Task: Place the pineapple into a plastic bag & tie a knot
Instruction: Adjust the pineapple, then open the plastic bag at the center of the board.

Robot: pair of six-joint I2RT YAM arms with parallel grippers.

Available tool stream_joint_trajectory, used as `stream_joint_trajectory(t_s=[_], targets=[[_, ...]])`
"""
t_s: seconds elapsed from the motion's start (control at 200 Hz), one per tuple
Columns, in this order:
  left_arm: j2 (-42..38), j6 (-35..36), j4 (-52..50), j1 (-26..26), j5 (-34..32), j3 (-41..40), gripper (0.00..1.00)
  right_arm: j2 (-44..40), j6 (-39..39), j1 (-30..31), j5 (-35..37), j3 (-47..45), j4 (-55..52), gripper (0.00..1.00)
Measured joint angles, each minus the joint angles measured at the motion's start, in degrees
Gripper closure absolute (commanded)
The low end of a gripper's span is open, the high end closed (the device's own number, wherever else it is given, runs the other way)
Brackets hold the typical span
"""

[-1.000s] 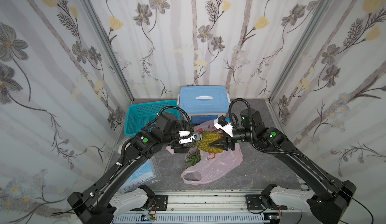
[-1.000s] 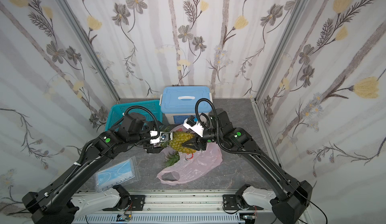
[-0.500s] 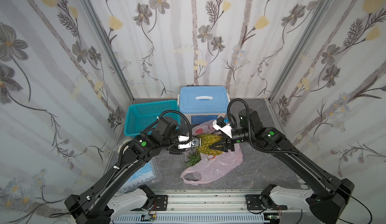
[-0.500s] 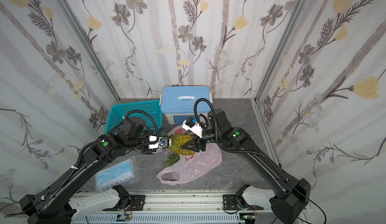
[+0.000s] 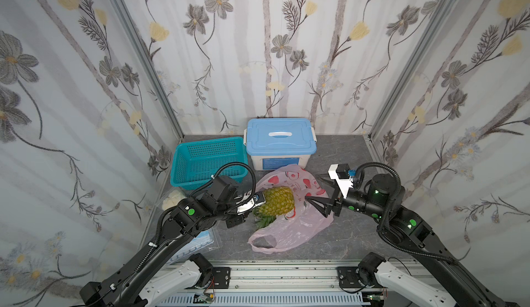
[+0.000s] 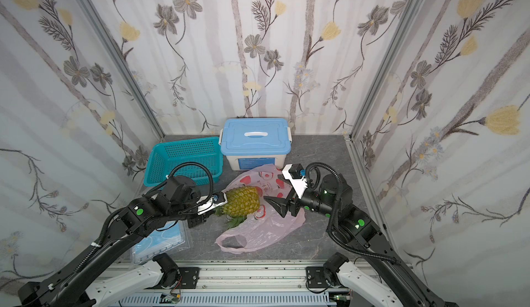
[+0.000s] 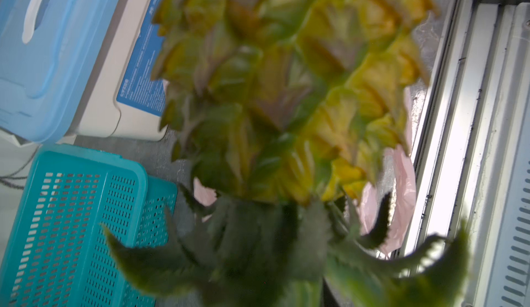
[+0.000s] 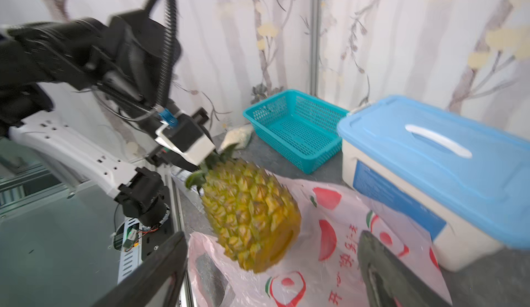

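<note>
Floral wallpaper closes in a grey marbled counter (image 5: 338, 242). The pineapple (image 5: 276, 202) hangs tilted over the middle of it, base toward the right arm and leaves toward the left arm, seemingly clear of the plastic bag (image 5: 289, 231) beneath. The left gripper (image 8: 205, 159) is clamped on its crown end, where leaves meet rind. The fruit looks heavy and stiff. Its rough rind should hold well, but the leaves may tear or slip, so the body is the safer hold. The bag lies flat and limp, with a handle loop (image 5: 262, 242) near the front edge. Such thin film likely slides, so take a loop or the rim. The right gripper (image 5: 312, 188) stands spread wide and empty, just beside the base. No knot yet.
</note>
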Motion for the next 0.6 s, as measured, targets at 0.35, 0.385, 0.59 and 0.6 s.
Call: stream_joint_trajectory(t_s=[0.35,0.385,0.59,0.6], targets=[[-6.6,-7.21,-6.64,1.95,-11.17,0.5,1.0,2.99,-8.81,27.45,17.09,-14.47,7.8,0.2],[-7.39,-8.37,-6.69,1.99,-11.98,0.79,1.0,5.42,-11.74,29.35,17.59,-13.94,8.57,0.2],[-11.85,-13.31,-6.82,2.32,-14.05,1.51,1.0,21.09,-25.14,32.24,19.28,-6.12,9.97,0.37],[-11.98,-13.55,-6.88,2.34,-14.16,1.57,1.0,21.79,-25.59,32.26,19.04,-5.57,10.08,0.38]])
